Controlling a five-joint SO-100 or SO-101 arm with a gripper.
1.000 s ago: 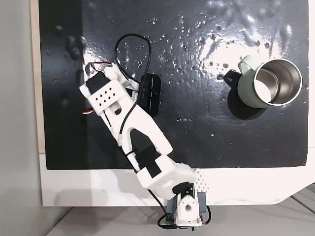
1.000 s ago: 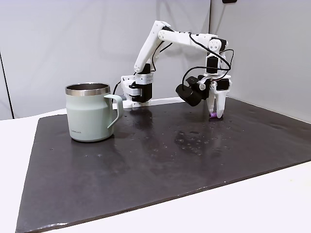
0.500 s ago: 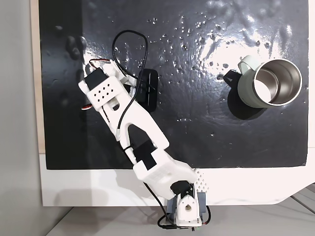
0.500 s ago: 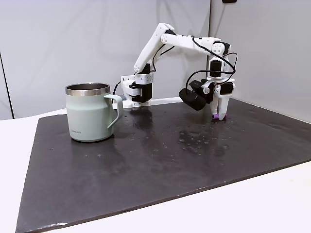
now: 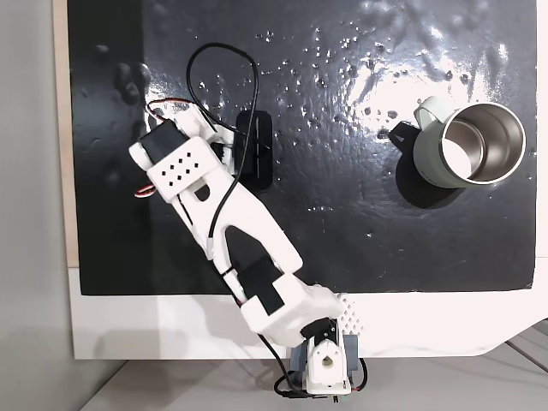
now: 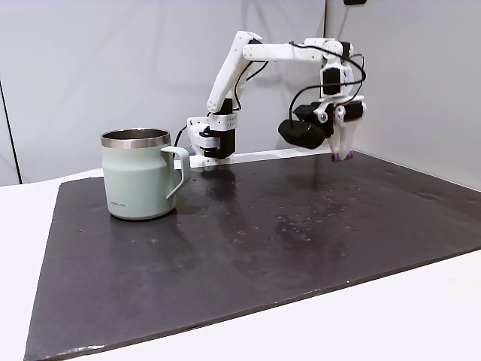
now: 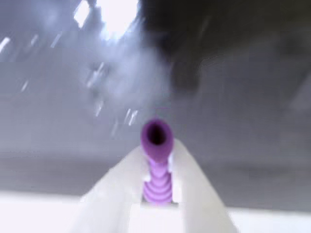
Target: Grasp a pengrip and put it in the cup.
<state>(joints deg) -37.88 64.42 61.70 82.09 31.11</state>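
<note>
Pengrip (image 7: 156,160) sits pinched between the end effector (image 6: 342,154) fingers, long axis running across them and clear of the dark worktop (image 6: 248,241) — the cup (image 6: 140,174) stands well apart, toward the side view's left.

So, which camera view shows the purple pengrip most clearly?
The wrist view: the pengrip sits close up, ribbed, its hollow end facing the camera, pinched in the gripper. The side fixed view shows a tiny purple speck at the gripper tip. From above, the arm hides it.
</note>
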